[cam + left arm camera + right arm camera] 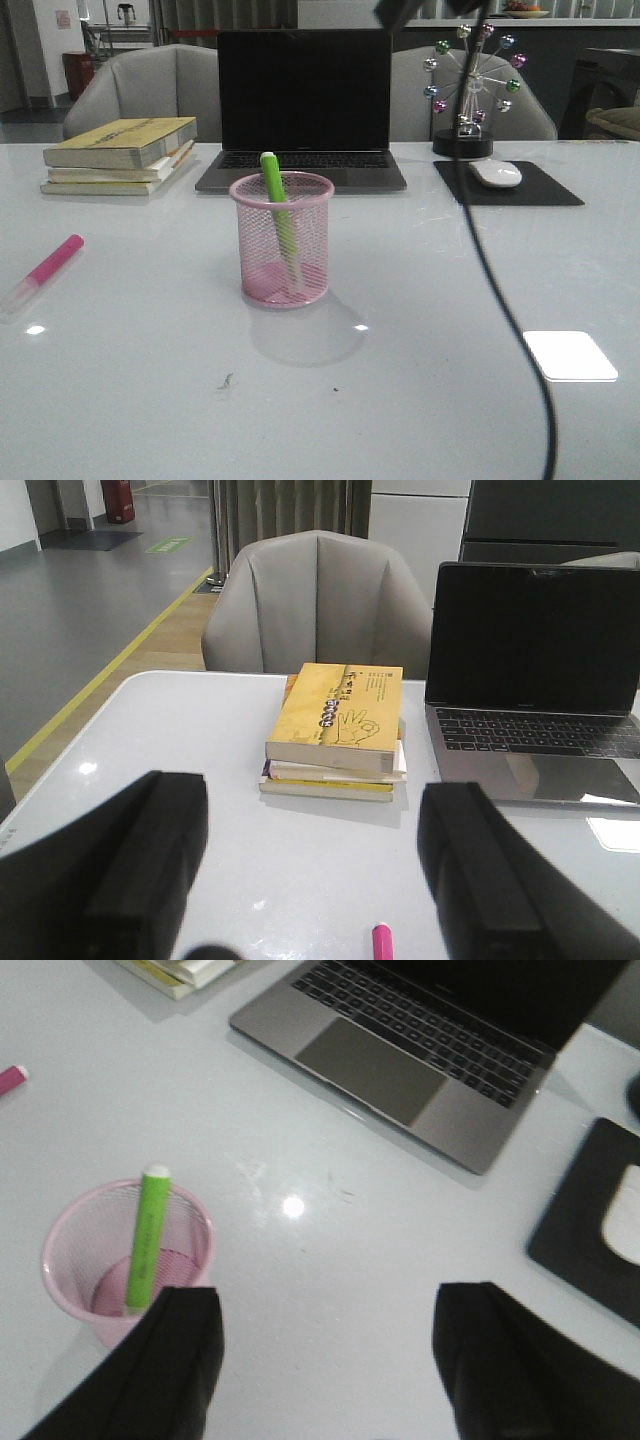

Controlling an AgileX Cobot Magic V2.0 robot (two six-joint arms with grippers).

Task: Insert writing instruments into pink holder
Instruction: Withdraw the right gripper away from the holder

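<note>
The pink holder (262,250) stands upright in the middle of the table, in front of the laptop. A green marker (278,215) leans inside it, its top sticking out above the rim. A pink marker (50,268) with a clear cap lies flat on the table at the far left. My left gripper (310,880) hangs open above the table, with the tip of the pink marker (381,942) well below, seen between its fingers. My right gripper (330,1360) is open and empty, up beside the holder (80,1225) and green marker (148,1235).
An open laptop (303,110) sits behind the holder, a stack of books (120,155) at back left, and a mouse (496,173) on a black pad with a ball ornament (470,90) at back right. A black cable (500,290) hangs across the right side.
</note>
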